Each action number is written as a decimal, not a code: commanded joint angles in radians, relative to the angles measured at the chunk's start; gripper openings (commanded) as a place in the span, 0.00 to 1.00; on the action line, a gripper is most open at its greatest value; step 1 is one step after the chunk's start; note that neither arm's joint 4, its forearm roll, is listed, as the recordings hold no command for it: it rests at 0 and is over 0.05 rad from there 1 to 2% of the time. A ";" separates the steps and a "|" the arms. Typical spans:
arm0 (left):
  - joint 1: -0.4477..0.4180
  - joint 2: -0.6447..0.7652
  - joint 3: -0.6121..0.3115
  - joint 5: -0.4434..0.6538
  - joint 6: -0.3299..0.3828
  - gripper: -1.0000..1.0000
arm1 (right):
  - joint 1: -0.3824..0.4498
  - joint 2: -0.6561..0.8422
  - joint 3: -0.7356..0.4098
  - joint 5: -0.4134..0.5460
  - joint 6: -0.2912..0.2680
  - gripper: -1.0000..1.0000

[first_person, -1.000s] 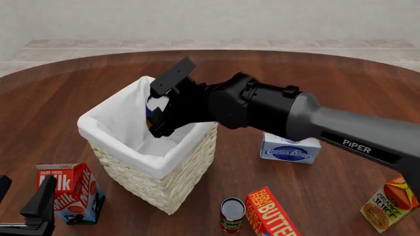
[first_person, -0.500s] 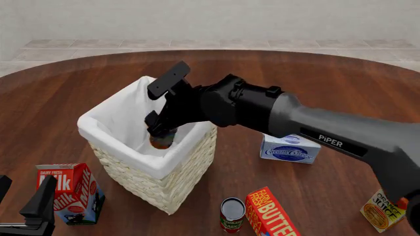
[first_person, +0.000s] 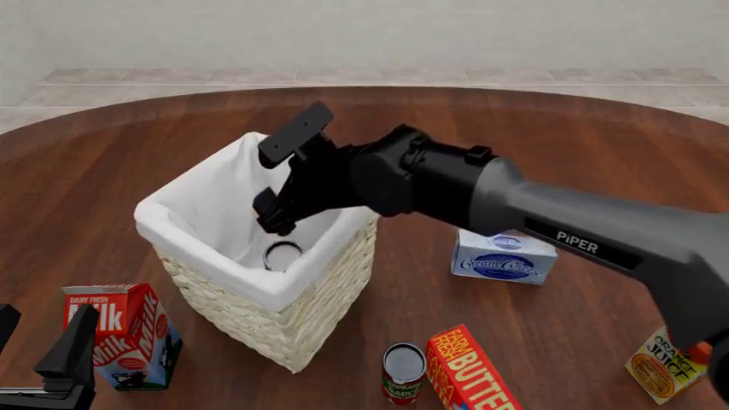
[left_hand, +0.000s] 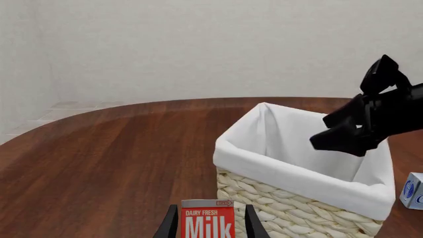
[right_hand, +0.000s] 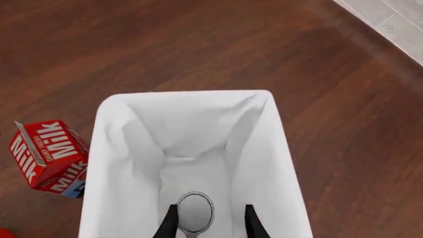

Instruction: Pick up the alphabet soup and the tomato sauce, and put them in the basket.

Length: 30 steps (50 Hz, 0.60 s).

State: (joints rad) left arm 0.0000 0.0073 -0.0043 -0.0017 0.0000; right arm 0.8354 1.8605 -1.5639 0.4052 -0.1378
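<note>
The alphabet soup (first_person: 282, 254) sits upright on the white liner at the bottom of the basket (first_person: 217, 256), only its silver-white top showing, free of the fingers above it. The right gripper (first_person: 277, 213) hangs over the basket's opening with its jaws spread and nothing between them; in the right wrist view the can's lid (right_hand: 194, 212) lies straight below the two fingertips (right_hand: 170, 223). So the first half of the task looks done, and the step in hand is to lift the arm clear and go for the tomato sauce (first_person: 402, 372), which stands upright near the table's near edge, just beside the butter box (first_person: 469, 371) and close to the basket's near corner. To do this well, the right arm should rise straight up until its fingers clear the folded liner rim, then swing toward the near edge and descend on the can from above, jaws wide, closing across its sides without nudging the butter box. The left gripper (left_hand: 209, 224) rests low by the milk carton (first_person: 123, 333) with its fingers parted, holding nothing.
</note>
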 commanded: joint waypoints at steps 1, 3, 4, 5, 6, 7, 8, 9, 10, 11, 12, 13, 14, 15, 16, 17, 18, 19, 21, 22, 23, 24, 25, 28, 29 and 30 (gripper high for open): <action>0.000 0.000 0.000 0.000 0.000 1.00 | 0.002 -0.023 -0.005 0.010 -0.001 1.00; 0.000 0.000 0.000 0.000 0.000 1.00 | 0.003 -0.029 -0.005 0.012 -0.002 1.00; 0.000 0.000 0.000 0.000 0.000 1.00 | 0.003 -0.029 -0.005 0.012 -0.002 1.00; 0.000 0.000 0.000 0.000 0.000 1.00 | 0.005 -0.038 -0.003 0.015 -0.002 1.00; 0.000 0.000 0.000 0.000 0.000 1.00 | 0.005 -0.038 -0.003 0.015 -0.002 1.00; 0.000 0.000 0.000 0.000 0.000 1.00 | 0.003 -0.043 -0.001 0.015 -0.004 1.00; 0.000 0.000 0.000 0.000 0.000 1.00 | 0.003 -0.047 0.001 0.015 -0.004 1.00; 0.000 0.000 0.000 0.000 0.000 1.00 | 0.003 -0.052 0.003 0.016 -0.003 1.00; 0.000 0.000 0.000 0.000 0.000 1.00 | 0.003 -0.057 0.006 0.016 -0.006 1.00; 0.000 0.000 0.000 0.000 0.000 1.00 | 0.003 -0.062 0.008 0.017 -0.005 1.00; 0.000 0.000 0.000 0.000 0.000 1.00 | 0.005 -0.070 0.012 0.018 -0.004 1.00; 0.000 0.000 0.000 0.000 0.000 1.00 | 0.005 -0.070 0.012 0.018 -0.004 1.00; 0.000 0.000 0.000 0.000 0.000 1.00 | 0.005 -0.074 0.014 0.019 -0.005 1.00; 0.000 0.000 0.000 0.000 0.000 1.00 | 0.005 -0.079 0.016 0.020 -0.007 1.00; 0.000 0.000 0.000 0.000 0.000 1.00 | 0.006 -0.084 0.017 0.022 -0.007 1.00; 0.000 0.000 0.000 0.000 0.000 1.00 | 0.006 -0.088 0.018 0.023 -0.007 1.00; 0.000 0.000 0.000 0.000 0.000 1.00 | 0.006 -0.091 0.018 0.023 -0.008 1.00; 0.000 0.000 0.000 0.000 0.000 1.00 | 0.006 -0.100 0.020 0.023 -0.005 1.00; 0.000 0.000 0.000 0.000 0.000 1.00 | 0.010 -0.117 0.033 0.023 -0.005 1.00; 0.000 0.000 0.000 0.000 0.000 1.00 | 0.010 -0.123 0.039 0.023 -0.006 1.00; 0.000 0.000 0.000 0.000 0.000 1.00 | 0.012 -0.129 0.043 0.024 -0.005 1.00; 0.000 0.000 0.000 0.000 0.000 1.00 | 0.013 -0.136 0.046 0.025 -0.004 1.00; 0.000 0.000 0.000 0.000 0.000 1.00 | 0.013 -0.136 0.046 0.025 -0.004 1.00; 0.000 0.000 0.000 0.000 0.000 1.00 | 0.014 -0.157 0.057 0.027 -0.005 1.00; 0.000 0.000 0.000 0.000 0.000 1.00 | 0.018 -0.172 0.066 0.029 -0.004 1.00; 0.000 0.000 0.000 0.000 0.000 1.00 | 0.018 -0.172 0.066 0.029 -0.004 1.00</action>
State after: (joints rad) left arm 0.0000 0.0073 -0.0043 -0.0017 0.0000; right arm 0.8459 1.7430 -1.5266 0.4280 -0.1423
